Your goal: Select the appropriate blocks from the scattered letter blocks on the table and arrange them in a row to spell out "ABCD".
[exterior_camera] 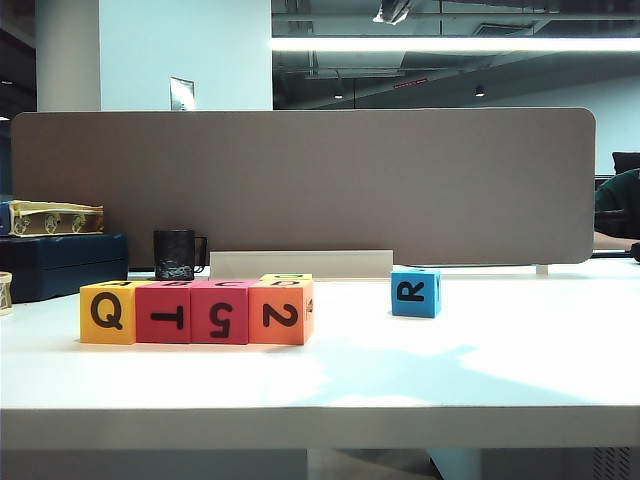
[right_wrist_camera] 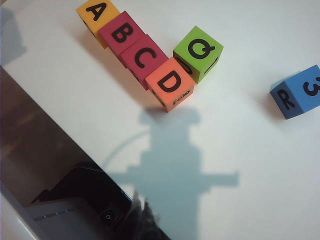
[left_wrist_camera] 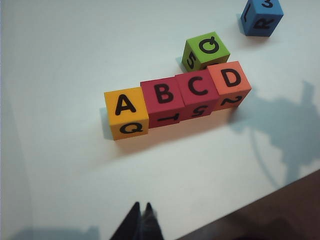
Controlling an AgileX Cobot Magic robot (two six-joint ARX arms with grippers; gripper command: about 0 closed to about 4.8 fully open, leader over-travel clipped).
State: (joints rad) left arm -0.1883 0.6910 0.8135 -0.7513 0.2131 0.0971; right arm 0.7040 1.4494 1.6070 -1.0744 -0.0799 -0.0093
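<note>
Looking across a white tabletop [exterior_camera: 480, 370] toward a wide grey-brown partition panel [exterior_camera: 300, 185] standing along its far edge. Sitting in front of that panel, a black mug [exterior_camera: 176, 254] and a dark blue case [exterior_camera: 60, 262]. Glowing overhead, a long ceiling light strip [exterior_camera: 455, 44] beneath a dark ceiling; rising at left, a pale wall [exterior_camera: 185, 50].

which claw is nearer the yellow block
Left, though not by much. The left claw, shut, hovers well away from the yellow block; the right claw, shut, hangs farther off, beyond the orange block end.
</note>
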